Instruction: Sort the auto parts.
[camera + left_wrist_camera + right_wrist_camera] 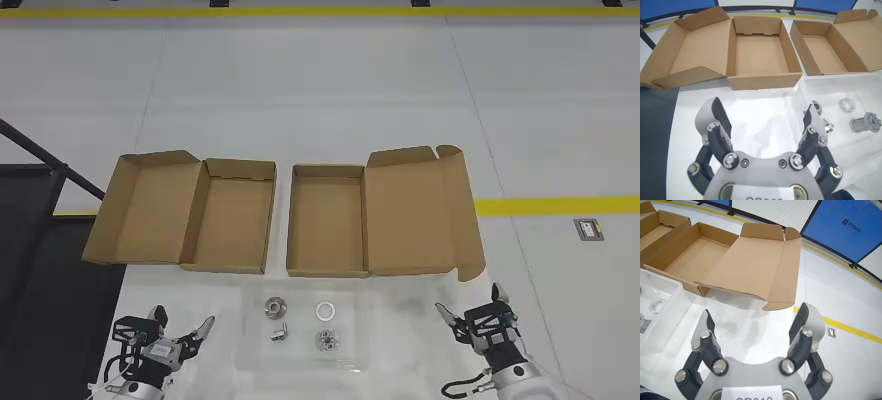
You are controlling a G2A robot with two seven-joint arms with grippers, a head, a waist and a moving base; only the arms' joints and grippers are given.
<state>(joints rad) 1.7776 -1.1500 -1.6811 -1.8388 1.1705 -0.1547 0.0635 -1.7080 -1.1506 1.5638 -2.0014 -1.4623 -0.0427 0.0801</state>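
A clear plastic tray [350, 330] near the table's front edge holds several metal parts: a flanged collar [273, 306], a flat ring [325, 310], a small bracket [278, 332] and a splined hub [325, 341]. Behind it stand two open cardboard boxes, the left box [232, 215] and the right box [326, 220], both with bare floors. My left gripper [184, 320] hangs open to the left of the tray, with nothing between its fingers. To the right of the tray, my right gripper [470, 305] is open and likewise holds nothing. In the left wrist view the collar [817, 107] is partly hidden behind one finger.
Each box has its lid folded flat outward, the left lid [140, 210] and the right lid [420, 210]. A black surface [40, 290] borders the table on the left. A yellow floor line [560, 206] runs to the right.
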